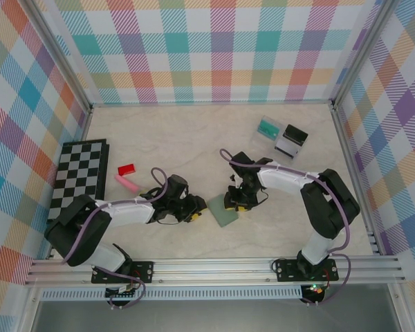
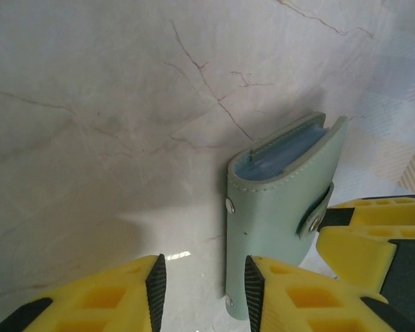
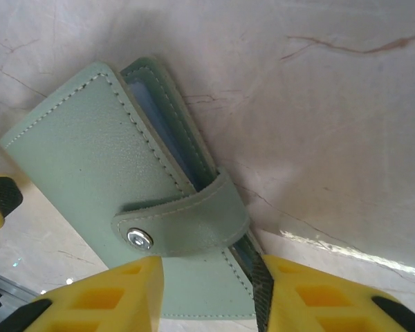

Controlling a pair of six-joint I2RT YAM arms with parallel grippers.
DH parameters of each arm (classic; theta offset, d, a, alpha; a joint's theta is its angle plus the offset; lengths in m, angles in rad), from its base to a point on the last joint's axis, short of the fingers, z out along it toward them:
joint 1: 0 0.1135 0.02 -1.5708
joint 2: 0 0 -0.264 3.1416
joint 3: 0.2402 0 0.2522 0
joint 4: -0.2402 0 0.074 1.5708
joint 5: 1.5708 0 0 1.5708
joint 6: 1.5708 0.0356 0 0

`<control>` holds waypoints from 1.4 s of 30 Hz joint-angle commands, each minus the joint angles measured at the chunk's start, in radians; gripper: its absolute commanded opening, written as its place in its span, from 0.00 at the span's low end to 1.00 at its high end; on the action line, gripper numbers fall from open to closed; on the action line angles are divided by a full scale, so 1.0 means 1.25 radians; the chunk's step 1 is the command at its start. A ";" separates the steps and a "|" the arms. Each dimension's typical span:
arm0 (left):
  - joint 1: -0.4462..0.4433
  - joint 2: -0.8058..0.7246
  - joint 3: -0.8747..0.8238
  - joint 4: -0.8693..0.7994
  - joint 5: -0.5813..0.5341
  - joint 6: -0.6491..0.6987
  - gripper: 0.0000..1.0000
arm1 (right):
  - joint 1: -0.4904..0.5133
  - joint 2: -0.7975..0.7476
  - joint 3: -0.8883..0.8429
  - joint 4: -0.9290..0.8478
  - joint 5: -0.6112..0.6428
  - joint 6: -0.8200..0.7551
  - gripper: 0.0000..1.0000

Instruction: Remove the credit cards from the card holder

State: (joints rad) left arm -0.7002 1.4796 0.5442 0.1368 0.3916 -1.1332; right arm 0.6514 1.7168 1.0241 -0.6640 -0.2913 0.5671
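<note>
Card holder (image 3: 90,159) snapped shut, cards inside hidden, near corners tucked behind the fingers (image 3: 104,304) of the right hand (image 3: 209,285).

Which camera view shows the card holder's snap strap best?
Right wrist: the strap is close, snapped shut across the card holder. Left wrist sees it side-on; from the top it is too small to tell.

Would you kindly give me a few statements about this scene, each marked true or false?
1. The card holder is closed, its strap snapped down. True.
2. The card holder lies in a clear tray. False: it lies on the table, between the left gripper and the right gripper.
3. The chequered board sits at the table's right edge. False: it sits at the left edge.
4. A red block lies beside the chequered board. True.
</note>
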 commanded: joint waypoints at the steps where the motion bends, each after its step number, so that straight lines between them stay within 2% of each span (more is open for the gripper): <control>1: -0.011 0.020 0.043 0.025 0.019 0.014 0.35 | 0.002 0.015 -0.011 0.043 -0.055 0.021 0.37; 7: 0.007 0.030 0.109 -0.092 -0.032 0.082 0.32 | 0.003 0.041 -0.004 0.103 -0.088 0.057 0.33; 14: 0.067 0.063 0.135 -0.137 -0.035 0.134 0.26 | 0.008 0.126 0.067 0.178 -0.093 0.135 0.28; 17: 0.080 0.032 0.128 -0.172 -0.045 0.150 0.27 | 0.017 0.140 0.091 0.172 -0.077 0.142 0.28; 23: 0.085 -0.036 0.090 -0.219 -0.062 0.142 0.35 | 0.018 0.146 0.085 0.154 -0.065 0.143 0.28; 28: 0.086 -0.019 0.049 -0.154 -0.040 0.112 0.37 | 0.020 0.154 0.081 0.151 -0.063 0.141 0.28; 34: 0.085 0.022 0.057 -0.076 0.019 0.111 0.33 | 0.021 0.158 0.086 0.150 -0.065 0.138 0.28; 42: 0.086 0.059 0.059 -0.044 0.033 0.115 0.33 | 0.026 0.171 0.096 0.149 -0.072 0.133 0.28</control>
State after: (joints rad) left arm -0.5995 1.5360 0.6209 0.0425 0.4046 -0.9833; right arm 0.6746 1.8870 1.1378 -0.4637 -0.4114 0.7258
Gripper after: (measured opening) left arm 0.332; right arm 0.278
